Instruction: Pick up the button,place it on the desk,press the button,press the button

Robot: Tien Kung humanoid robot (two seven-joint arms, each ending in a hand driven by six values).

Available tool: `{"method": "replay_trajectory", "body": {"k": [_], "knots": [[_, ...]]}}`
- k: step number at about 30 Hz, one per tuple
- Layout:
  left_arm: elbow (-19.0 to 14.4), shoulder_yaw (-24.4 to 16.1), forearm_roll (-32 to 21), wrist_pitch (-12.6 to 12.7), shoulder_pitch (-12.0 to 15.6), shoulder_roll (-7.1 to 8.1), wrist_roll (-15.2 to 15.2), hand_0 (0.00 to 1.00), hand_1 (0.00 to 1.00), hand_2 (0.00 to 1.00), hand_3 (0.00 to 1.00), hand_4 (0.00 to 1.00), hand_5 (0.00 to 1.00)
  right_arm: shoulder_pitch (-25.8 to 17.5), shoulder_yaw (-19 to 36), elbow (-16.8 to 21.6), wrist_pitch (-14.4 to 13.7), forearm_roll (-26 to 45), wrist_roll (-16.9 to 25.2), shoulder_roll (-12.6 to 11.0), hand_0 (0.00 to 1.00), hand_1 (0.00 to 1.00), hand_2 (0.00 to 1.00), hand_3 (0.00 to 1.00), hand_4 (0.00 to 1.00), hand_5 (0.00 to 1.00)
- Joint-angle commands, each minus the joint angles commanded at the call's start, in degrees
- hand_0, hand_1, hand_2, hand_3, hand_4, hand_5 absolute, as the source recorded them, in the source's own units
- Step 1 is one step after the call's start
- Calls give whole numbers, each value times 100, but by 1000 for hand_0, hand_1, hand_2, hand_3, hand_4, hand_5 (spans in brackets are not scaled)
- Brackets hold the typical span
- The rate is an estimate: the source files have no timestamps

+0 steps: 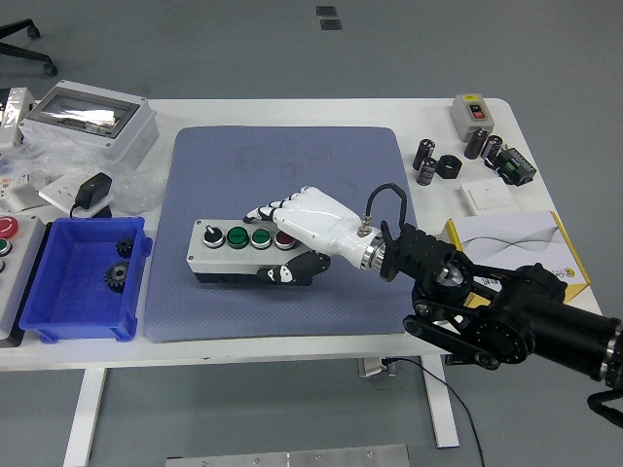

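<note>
Right robot hand (pixel 297 229) grips the right end of the button box (pixel 243 251): fingers over the top, thumb (pixel 288 273) on the front face. Box sits flat on the blue-grey mat (pixel 282 175), long side roughly parallel to the bench (pixel 321 109) near edge. Top row: black selector, two green buttons, one red. Blue bin (pixel 83 282) with gears left of the mat; yellow-edged box (pixel 506 248) on the right.

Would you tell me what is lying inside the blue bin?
Two dark gears lie inside the blue bin, against its back right; its near wall hides the front floor.
</note>
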Motion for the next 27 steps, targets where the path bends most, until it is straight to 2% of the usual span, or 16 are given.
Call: {"method": "replay_trajectory", "body": {"k": [6, 19, 20, 25, 26, 27], "knots": [[-8, -9, 13, -17, -14, -9, 36, 487, 457, 460, 738, 2, 2, -71, 42, -302, -3, -88, 66, 82, 142, 304, 348, 399, 19, 2], [-16, -8, 18, -34, -20, -10, 118, 484, 456, 460, 739, 2, 2, -113, 286, -308, 152, -322, 99, 85, 155, 320, 361, 429, 25, 2], [-16, -9, 18, -34, -22, -10, 122, 483, 456, 459, 738, 2, 2, -112, 294, -307, 173, -319, 102, 84, 177, 380, 514, 625, 2, 2], [-19, -12, 9, -37, -30, -4, 134, 483, 456, 459, 738, 2, 2, -96, 316, -326, 255, -301, 124, 89, 177, 380, 514, 625, 2, 2], [-20, -13, 8, -37, -31, -2, 135, 482, 455, 458, 736, 2, 2, -93, 318, -327, 264, -302, 127, 91, 220, 509, 639, 773, 134, 2], [-21, -14, 7, -39, -31, -2, 136, 482, 455, 458, 736, 2, 2, -90, 320, -328, 272, -302, 129, 92, 220, 509, 639, 773, 134, 2]]}}
